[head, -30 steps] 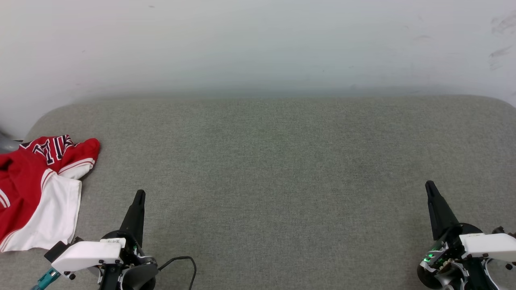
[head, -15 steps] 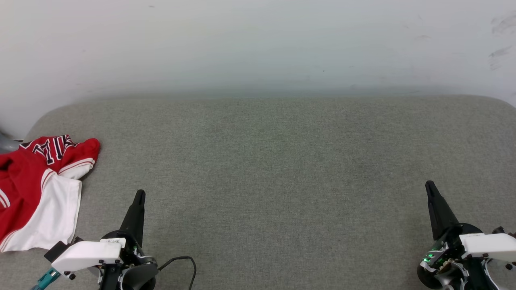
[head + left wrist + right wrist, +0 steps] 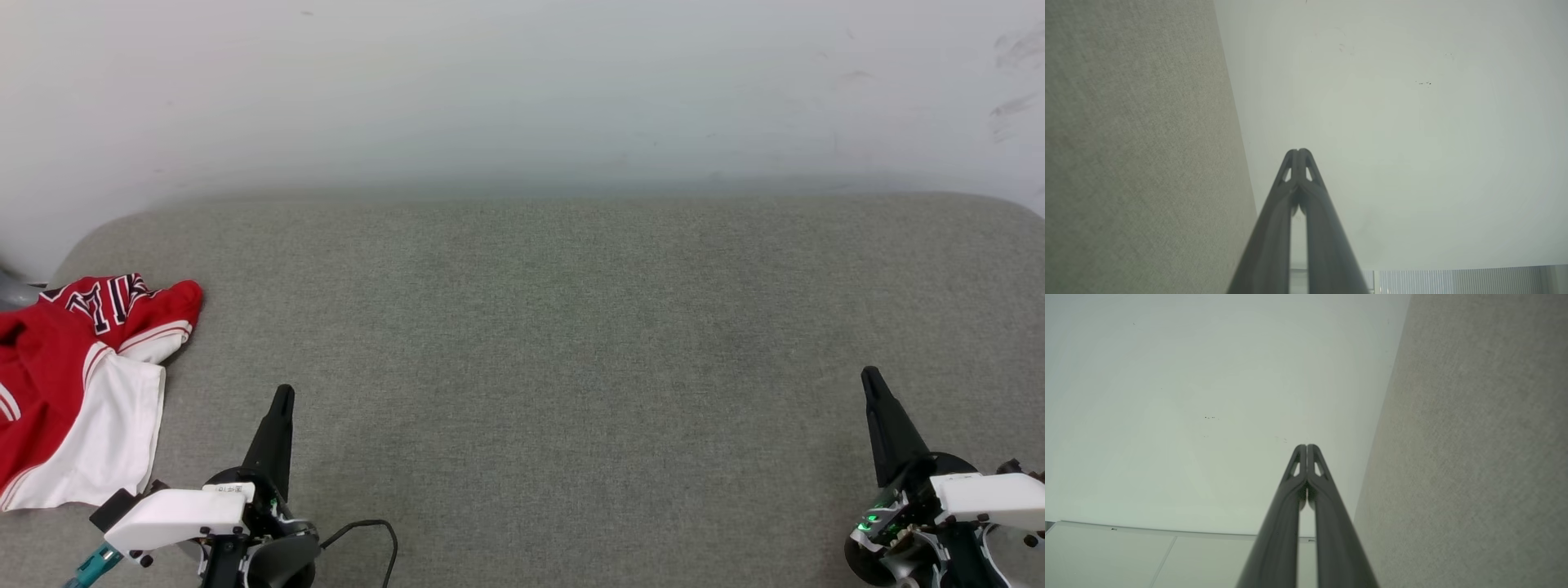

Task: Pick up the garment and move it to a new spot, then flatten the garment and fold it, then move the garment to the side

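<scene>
The garment (image 3: pixel 73 384), a red jersey-style shirt with a white sleeve, striped trim and dark lettering, lies crumpled at the far left of the grey cushioned surface (image 3: pixel 555 343), partly cut off by the frame edge. My left gripper (image 3: pixel 283 394) is shut and empty at the lower left, just right of the garment and apart from it. At the lower right my right gripper (image 3: pixel 869 376) is also shut and empty, far from the garment. In the left wrist view the left gripper (image 3: pixel 1298 152) has its tips pressed together; the right gripper (image 3: pixel 1306 447) shows the same in the right wrist view.
A pale wall (image 3: pixel 522 90) rises behind the cushion's rounded far edge. A black cable (image 3: pixel 371 531) loops by my left wrist. The wide grey fabric stretches between both grippers.
</scene>
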Available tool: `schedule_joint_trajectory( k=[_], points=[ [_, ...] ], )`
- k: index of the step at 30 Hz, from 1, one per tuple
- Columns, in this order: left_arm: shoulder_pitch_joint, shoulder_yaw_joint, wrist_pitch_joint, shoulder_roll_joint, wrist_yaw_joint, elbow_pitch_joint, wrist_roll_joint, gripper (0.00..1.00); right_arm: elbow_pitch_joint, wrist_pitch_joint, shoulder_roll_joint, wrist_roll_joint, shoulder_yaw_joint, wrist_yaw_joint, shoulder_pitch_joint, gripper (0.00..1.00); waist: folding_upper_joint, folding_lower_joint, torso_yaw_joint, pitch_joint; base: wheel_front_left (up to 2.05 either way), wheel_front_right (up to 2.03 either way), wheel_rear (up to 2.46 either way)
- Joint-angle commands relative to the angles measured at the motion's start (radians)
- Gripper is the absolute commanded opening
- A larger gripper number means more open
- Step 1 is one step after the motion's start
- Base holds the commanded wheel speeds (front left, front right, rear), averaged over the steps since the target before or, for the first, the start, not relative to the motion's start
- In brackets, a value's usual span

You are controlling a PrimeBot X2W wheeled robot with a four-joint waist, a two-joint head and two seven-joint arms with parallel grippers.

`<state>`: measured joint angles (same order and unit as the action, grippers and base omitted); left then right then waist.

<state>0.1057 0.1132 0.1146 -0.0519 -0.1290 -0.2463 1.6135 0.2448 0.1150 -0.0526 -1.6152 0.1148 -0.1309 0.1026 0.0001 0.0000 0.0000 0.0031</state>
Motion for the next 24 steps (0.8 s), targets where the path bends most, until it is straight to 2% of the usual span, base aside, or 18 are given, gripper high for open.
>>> schedule_joint_trajectory(
  k=[1, 2, 3, 4, 5, 15, 24],
  points=[
    [0.006, 0.003, 0.002, 0.002, -0.003, 0.000, -0.002, 0.00, 0.001, 0.001, 0.005, 0.005, 0.000, 0.000, 0.011, 0.00, -0.0001, 0.0000, 0.000, 0.000, 0.00, 0.00, 0.00],
    [0.000, 0.000, -0.001, 0.000, 0.000, 0.000, 0.000, 1.00, 0.000, 0.000, 0.000, 0.000, 0.000, 0.000, 0.000, 1.00, -0.0001, 0.0000, 0.000, 0.000, 0.00, 0.00, 0.00],
    [-0.003, -0.002, -0.001, 0.000, 0.000, -0.007, -0.001, 1.00, 0.006, -0.001, 0.000, 0.000, -0.001, 0.000, -0.005, 1.00, -0.0001, 0.0000, 0.000, 0.000, 0.00, 0.00, 0.00],
    [-0.011, -0.003, -0.001, 0.001, 0.001, -0.017, -0.001, 0.00, 0.016, -0.001, 0.000, 0.000, -0.001, 0.000, -0.013, 0.00, -0.0001, 0.0003, 0.000, 0.000, 0.00, 0.00, 0.00],
    [-0.021, -0.005, -0.002, 0.002, 0.001, -0.024, -0.001, 1.00, 0.024, -0.001, 0.000, 0.001, -0.002, 0.000, -0.022, 1.00, -0.0001, 0.0005, 0.000, 0.000, 0.00, 0.00, 0.00],
    [-0.045, -0.016, -0.043, 0.003, 0.001, -0.022, -0.028, 1.00, 0.028, -0.041, 0.001, 0.039, -0.022, 0.000, -0.039, 1.00, -0.0001, 0.0006, -0.002, 0.001, 0.00, 0.00, 0.00],
    [-0.053, 0.007, -0.085, 0.003, 0.000, -0.021, -0.108, 1.00, 0.020, -0.084, 0.001, 0.116, -0.022, 0.000, -0.043, 1.00, -0.0001, 0.0006, -0.005, 0.003, 0.00, 0.00, 0.00]
  ],
)
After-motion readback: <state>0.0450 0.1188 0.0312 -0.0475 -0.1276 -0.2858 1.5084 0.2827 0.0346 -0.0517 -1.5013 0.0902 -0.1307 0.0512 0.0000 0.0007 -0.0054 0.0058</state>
